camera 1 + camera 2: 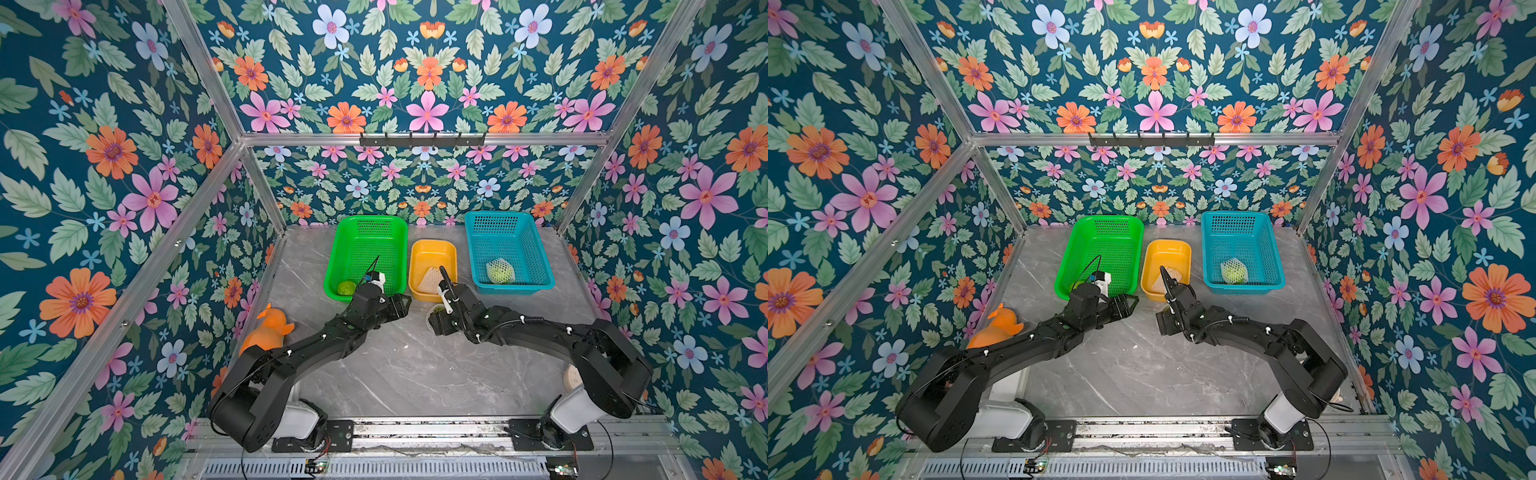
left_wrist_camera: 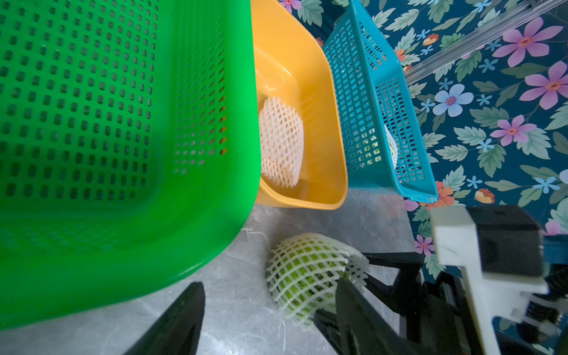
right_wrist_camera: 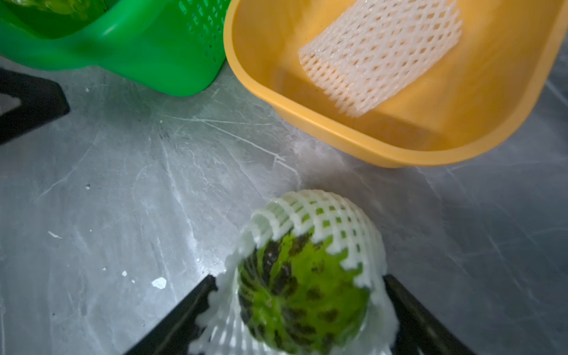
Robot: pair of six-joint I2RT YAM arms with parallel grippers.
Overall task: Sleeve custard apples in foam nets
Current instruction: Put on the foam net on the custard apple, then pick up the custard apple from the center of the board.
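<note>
Floral walls (image 1: 104, 166) all round, gray marble table (image 1: 415, 374) underneath. Along the back sit a green basket (image 1: 374, 226), a yellow tub (image 1: 432, 249) and a blue basket (image 1: 494, 226), left to right in both top views. An orange toy (image 1: 270, 328) is off by the left wall.

So, the fruit. One bare apple (image 1: 345, 287) sits in the near left corner of the green basket. One wrapped apple (image 1: 500, 271) sits fully sleeved in the blue basket. The third apple (image 3: 304, 295) is on the table just in front of the tub, between the two arms. Its net (image 3: 332, 215) is pulled over most of it, and the open end faces the right wrist camera, where dark-patched green skin shows bare. A spare net (image 3: 381, 55) lies flat in the tub.

Right gripper (image 3: 299, 278) straddles that third apple, one finger each side, with the net frill brushing both fingers (image 3: 184, 316). Can't tell whether it's actually pinching.

Left gripper (image 2: 267, 295) is low over the table by the green basket's near corner. Its jaws are apart and empty, and the third apple is just past one finger.
</note>
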